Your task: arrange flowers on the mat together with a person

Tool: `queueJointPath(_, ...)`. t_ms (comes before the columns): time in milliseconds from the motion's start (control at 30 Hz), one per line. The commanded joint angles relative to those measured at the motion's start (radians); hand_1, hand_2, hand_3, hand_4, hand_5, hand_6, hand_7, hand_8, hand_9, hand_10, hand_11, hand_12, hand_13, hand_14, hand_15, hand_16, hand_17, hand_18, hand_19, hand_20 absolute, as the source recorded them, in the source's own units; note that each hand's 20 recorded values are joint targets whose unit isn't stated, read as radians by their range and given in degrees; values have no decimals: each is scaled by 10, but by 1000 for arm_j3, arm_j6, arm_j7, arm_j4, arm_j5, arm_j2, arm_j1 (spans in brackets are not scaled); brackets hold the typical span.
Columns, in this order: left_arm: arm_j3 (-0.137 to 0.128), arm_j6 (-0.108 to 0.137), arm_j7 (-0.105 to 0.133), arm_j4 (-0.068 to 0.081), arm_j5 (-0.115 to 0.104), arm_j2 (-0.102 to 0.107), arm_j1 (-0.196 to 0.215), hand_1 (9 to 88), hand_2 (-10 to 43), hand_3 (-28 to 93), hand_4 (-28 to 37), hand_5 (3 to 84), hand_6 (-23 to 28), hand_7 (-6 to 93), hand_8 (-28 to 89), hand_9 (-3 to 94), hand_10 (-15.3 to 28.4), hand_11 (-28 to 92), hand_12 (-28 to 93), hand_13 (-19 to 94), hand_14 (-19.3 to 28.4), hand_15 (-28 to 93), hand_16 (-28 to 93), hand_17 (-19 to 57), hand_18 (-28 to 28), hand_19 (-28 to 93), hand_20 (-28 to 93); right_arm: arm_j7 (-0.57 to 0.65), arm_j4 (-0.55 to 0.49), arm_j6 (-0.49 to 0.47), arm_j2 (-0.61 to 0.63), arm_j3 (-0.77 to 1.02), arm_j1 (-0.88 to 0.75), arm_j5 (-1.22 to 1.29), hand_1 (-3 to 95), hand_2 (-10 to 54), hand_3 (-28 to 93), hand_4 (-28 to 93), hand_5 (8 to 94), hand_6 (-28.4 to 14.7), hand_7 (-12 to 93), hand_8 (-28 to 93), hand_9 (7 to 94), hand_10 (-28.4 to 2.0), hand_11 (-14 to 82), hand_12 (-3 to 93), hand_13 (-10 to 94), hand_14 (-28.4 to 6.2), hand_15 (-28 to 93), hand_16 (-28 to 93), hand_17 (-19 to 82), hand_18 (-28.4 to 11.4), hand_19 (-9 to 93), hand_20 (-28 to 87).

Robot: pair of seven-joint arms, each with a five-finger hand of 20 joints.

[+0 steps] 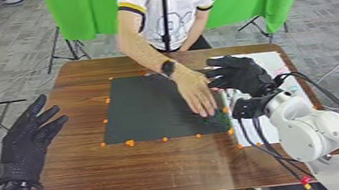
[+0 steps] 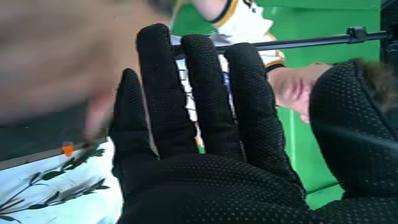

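"While the person's hand (image 1: pixel 197 93) reaches across the dark mat (image 1: pixel 141 111), where is the right robot hand (image 1: pixel 245 78)?"

"Near the person's wrist, by the mat's far right part and over the white sheet (image 1: pixel 265 57). It's wide, with its fingers straight and some space between them. Whether it touches the person, I cannot tell."

"And the left robot hand (image 1: pixel 21 147)?"

"At the left edge of the brown surface (image 1: pixel 89 176), well apart from the mat. Its fingers are extended too, pointing away from the robot, with the thumb out to the side."

"What about the flowers?"

"There's some greenery (image 1: pixel 215 120) at the near right corner of the mat, just beside the person's fingertips. Whether they touch it, I cannot tell. The right wrist view has leafy stems (image 2: pixel 49 186) against the white sheet, which lies along the mat's right side."

"Anything marking the mat?"

"Small orange marks (image 1: pixel 130 143) along its edges."
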Motion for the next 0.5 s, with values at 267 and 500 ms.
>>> queueJointPath(267,6,-1,-11,3,4,-7,-1,218,84,748,-252,307,52,105,-86,293,151,189,115,205,222,467,-61,-91,188,407,165,-3,-2,9,-1,2,-1,4,229,87,787,-232,573,-6,147,-128,594,-156,158,135,472,-196,486,97,58,-221,555,165)
queueJointPath(500,2,-7,-31,3,13,-16,-6,218,84,748,-253,307,52,103,-86,294,152,190,115,204,223,467,-61,-91,189,407,164,0,-4,13,-1,2,-2,-1,229,87,787,-232,574,-6,147,-128,594,-154,159,135,472,-196,486,97,58,-221,556,165)
